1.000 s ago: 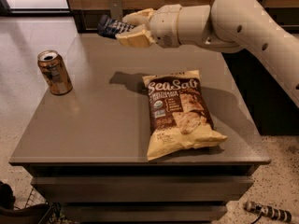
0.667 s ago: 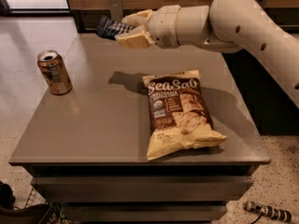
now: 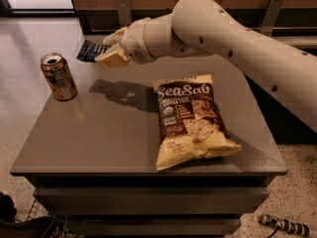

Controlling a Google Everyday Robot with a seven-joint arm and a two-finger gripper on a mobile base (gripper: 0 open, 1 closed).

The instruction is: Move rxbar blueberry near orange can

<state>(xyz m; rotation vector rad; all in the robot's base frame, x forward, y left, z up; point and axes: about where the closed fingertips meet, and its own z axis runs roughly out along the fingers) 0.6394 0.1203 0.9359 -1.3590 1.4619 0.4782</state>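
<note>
The gripper (image 3: 106, 47) is hanging in the air over the far left part of the table (image 3: 99, 133), and it is clenching the rxbar blueberry (image 3: 90, 50) between its two pale fingers (image 3: 114, 35), one above the bar and one below. The dark navy wrapper is sticking out to the left of the pincer, slightly tilted, with pale lettering just showing on its face. The bar is well clear of the tabletop - nothing is touching it but the fingers.

The big cream-coloured arm (image 3: 223, 38) is reaching in from the right side of the view, stretching across the back of the table, and it is throwing a dark shadow (image 3: 119, 90) onto the grey surface below the wrist.

Down to the left, the orange can (image 3: 58, 77) is standing upright near the table's left edge, its silver rim facing up and its coppery sides catching the light. The bar is sitting higher and a little to the right of it - near, but apart, with open air between them.

On the right half of the table the yellow-and-brown chip bag (image 3: 190, 120) is lying flat, its "Sea Salt" lettering facing up and its lower end pointing toward the front right corner. It is lying well apart from the can and is touching neither the gripper nor the bar.
</note>
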